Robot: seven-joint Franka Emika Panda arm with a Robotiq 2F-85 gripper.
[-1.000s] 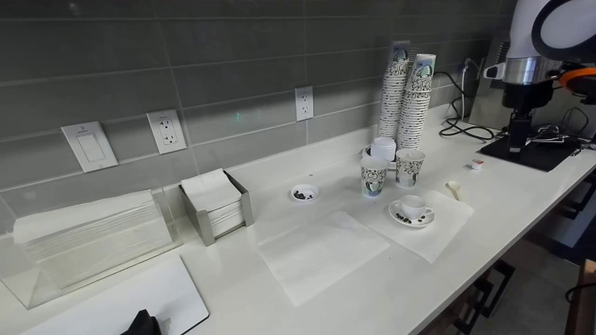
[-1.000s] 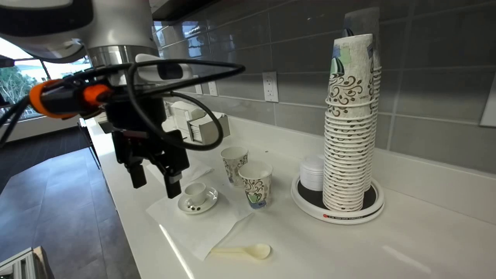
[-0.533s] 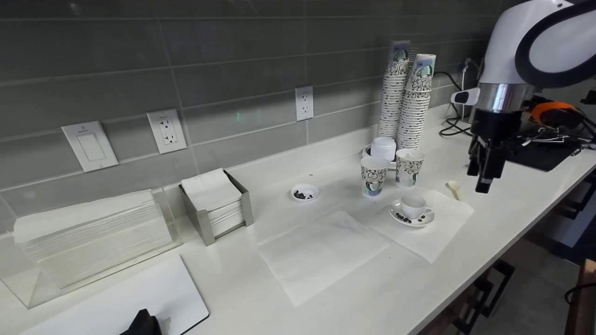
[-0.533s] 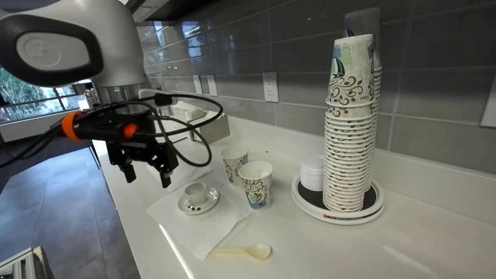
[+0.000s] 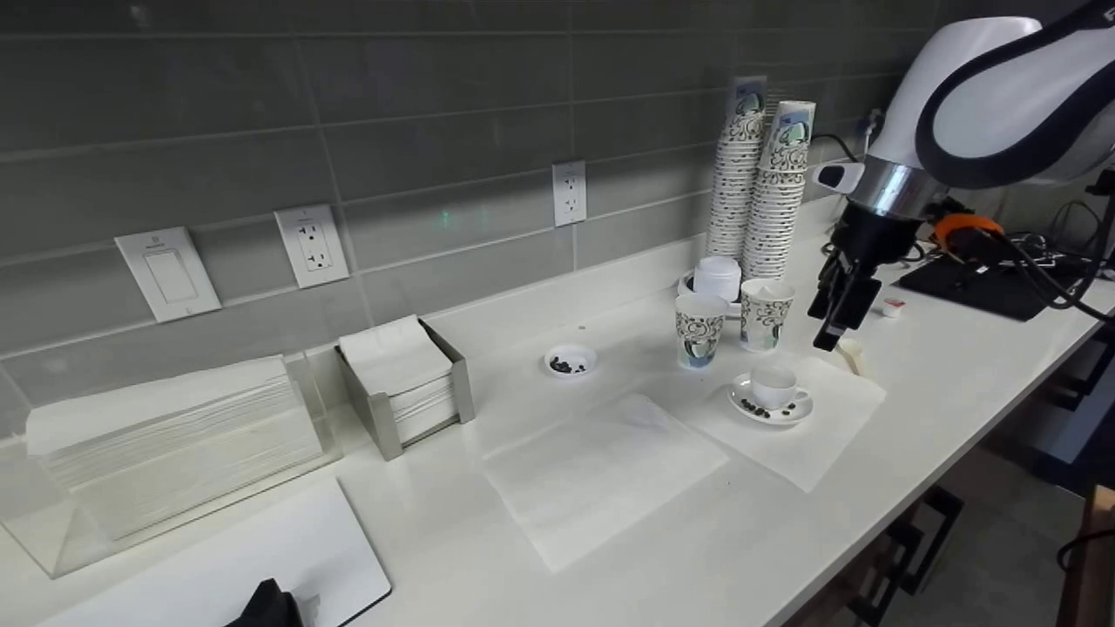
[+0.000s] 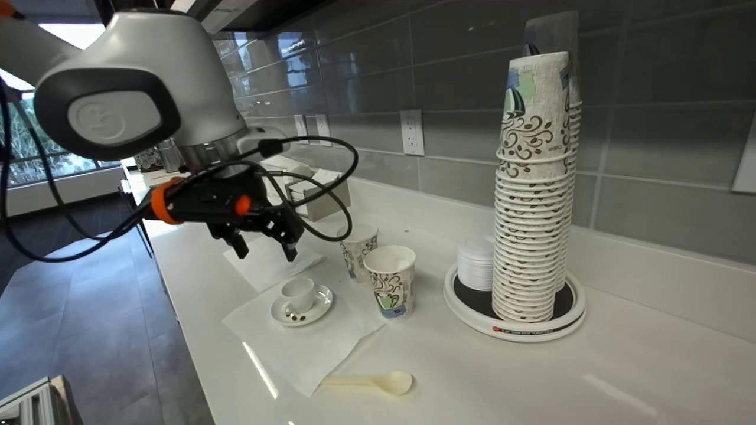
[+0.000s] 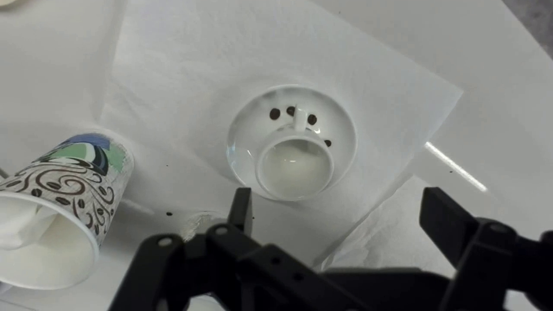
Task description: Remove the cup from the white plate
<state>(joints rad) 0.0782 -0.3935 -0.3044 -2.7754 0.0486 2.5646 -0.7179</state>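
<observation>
The small white cup (image 5: 771, 386) stands upright on the white plate (image 5: 794, 415), with several dark beans beside it. Both also show in an exterior view, the cup (image 6: 299, 295) with its handle and the plate (image 6: 323, 302) under it. In the wrist view the cup (image 7: 295, 168) is seen from above, its handle pointing to the top; the plate (image 7: 246, 134) shows around it. My gripper (image 7: 339, 207) is open and empty, the cup lying beyond the gap and nearer the left finger (image 7: 242, 209). In both exterior views the gripper (image 6: 266, 252) (image 5: 823, 326) is tilted and above the cup, apart from it.
Patterned paper cups (image 5: 699, 331) (image 6: 390, 283) stand close beside the plate. Tall cup stacks (image 6: 531, 236) stand on a round tray (image 6: 458, 319) by the wall. A spoon (image 6: 393, 382) and paper sheets (image 5: 601, 479) lie on the counter. A small bean dish (image 5: 592, 359) sits farther along.
My gripper has moved left toward the cup in an exterior view, and the hand has tilted. It stays open. The cup and plate have not moved.
</observation>
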